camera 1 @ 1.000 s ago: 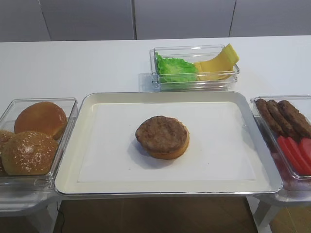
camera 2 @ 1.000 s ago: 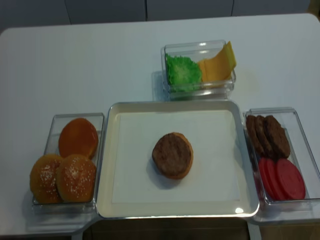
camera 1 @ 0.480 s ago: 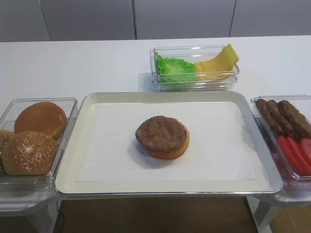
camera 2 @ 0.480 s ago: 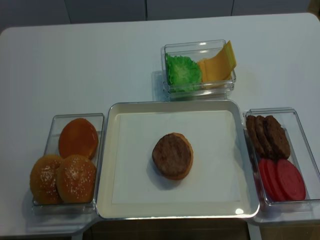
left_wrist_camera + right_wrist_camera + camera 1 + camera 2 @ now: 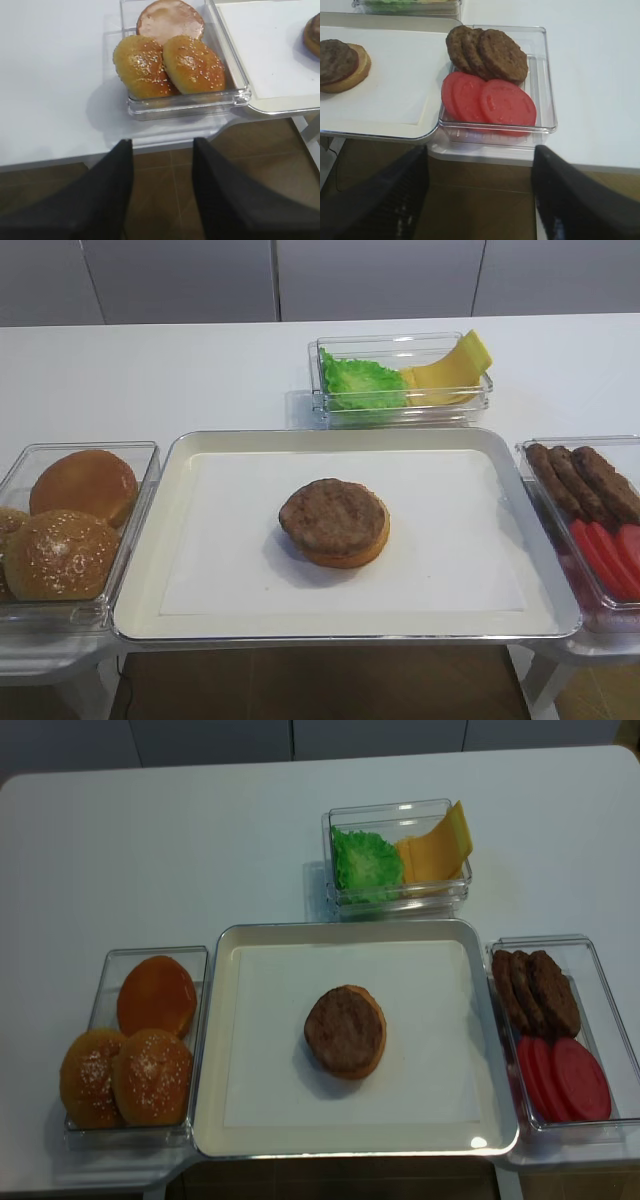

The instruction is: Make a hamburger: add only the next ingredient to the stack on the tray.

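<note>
1. While both arms are hanging back off the near table edge, the tray point(image 5: 150, 540) is sitting at the centre of the white table point(image 5: 150, 370), its white paper liner point(image 5: 230, 560) lying flat inside it.
2. A meat patty point(image 5: 332, 513) is lying on the stack point(image 5: 345, 552), which is resting near the middle of the liner; the bun's golden rim is showing below the patty toward 5 o'clock.
3. At 3 o'clock from the tray, a clear bin point(image 5: 600, 980) is touching the tray's rim; three more patties point(image 5: 535, 988) are leaning overlapped in its far half, and red tomato slices point(image 5: 565, 1075) are overlapping in its near half.
4. At 9 o'clock, another clear bin point(image 5: 110, 970) is holding two seeded bun tops point(image 5: 125, 1075) and one smooth bun point(image 5: 157, 995) behind them.
5. At 12 o'clock, just beyond the tray, a third bin point(image 5: 400, 815) is holding green lettuce point(image 5: 365, 862) and a yellow cheese slice point(image 5: 435, 848) that is leaning over its wall.
6. The right gripper point(image 5: 477, 200) is hovering off the table at 6 o'clock from the tomato bin, its dark fingers point(image 5: 575, 200) standing spread wide and gripping nothing.
7. The left gripper point(image 5: 162, 195) is hovering at 6 o'clock from the bun bin, its fingers point(image 5: 100, 200) standing apart with nothing between them.
</note>
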Action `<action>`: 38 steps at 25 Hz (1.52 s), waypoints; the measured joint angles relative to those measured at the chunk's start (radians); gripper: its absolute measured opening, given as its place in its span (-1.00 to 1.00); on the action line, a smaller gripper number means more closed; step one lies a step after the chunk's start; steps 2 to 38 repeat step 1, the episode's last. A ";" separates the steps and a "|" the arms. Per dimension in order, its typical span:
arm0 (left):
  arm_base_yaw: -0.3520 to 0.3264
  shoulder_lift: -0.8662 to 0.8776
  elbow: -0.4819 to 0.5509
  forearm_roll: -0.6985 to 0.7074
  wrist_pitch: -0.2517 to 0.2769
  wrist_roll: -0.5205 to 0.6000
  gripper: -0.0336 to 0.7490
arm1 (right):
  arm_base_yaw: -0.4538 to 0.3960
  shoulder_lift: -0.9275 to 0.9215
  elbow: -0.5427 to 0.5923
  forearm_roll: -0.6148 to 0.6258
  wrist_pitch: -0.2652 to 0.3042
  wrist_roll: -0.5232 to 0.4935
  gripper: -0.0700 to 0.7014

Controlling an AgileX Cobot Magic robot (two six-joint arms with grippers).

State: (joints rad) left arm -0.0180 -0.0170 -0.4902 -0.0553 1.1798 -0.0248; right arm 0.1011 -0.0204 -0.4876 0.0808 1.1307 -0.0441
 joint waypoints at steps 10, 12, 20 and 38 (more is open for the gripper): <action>0.000 0.000 0.000 0.000 0.000 0.000 -0.16 | 0.000 0.000 0.000 0.000 0.000 0.000 0.48; 0.000 0.000 0.000 0.000 0.000 0.000 -0.16 | 0.000 0.000 0.000 0.000 0.000 0.000 0.48; 0.000 0.000 0.000 0.000 0.000 0.000 -0.16 | 0.000 0.000 0.000 0.000 0.000 0.000 0.48; 0.000 0.000 0.000 0.000 0.000 0.000 -0.16 | 0.000 0.000 0.000 0.000 0.000 0.000 0.48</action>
